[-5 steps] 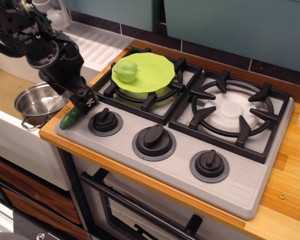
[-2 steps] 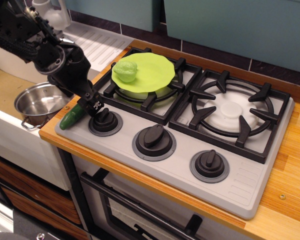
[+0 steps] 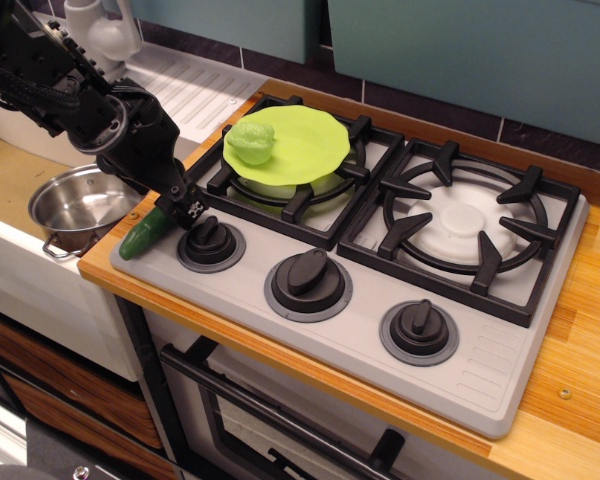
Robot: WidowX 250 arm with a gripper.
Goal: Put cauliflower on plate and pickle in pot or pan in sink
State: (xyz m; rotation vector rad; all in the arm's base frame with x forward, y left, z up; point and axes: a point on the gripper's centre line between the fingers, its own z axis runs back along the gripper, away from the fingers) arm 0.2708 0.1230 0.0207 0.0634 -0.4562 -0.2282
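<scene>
While my gripper (image 3: 183,208) sits over the pickle (image 3: 142,235) at the stove's near-left corner, grip state unclear, I judge that toy light, stiff, glossy and slippery; I'd pinch mid-length.

Shiny stainless steel on the pot (image 3: 75,208) — proper mirror finish. Glossy plastic look on the pickle (image 3: 142,236), smooth matt lime on the plate (image 3: 305,145). Matt black grates (image 3: 466,232), light varnished wood for the desk (image 3: 583,385) — visible grain.
</scene>
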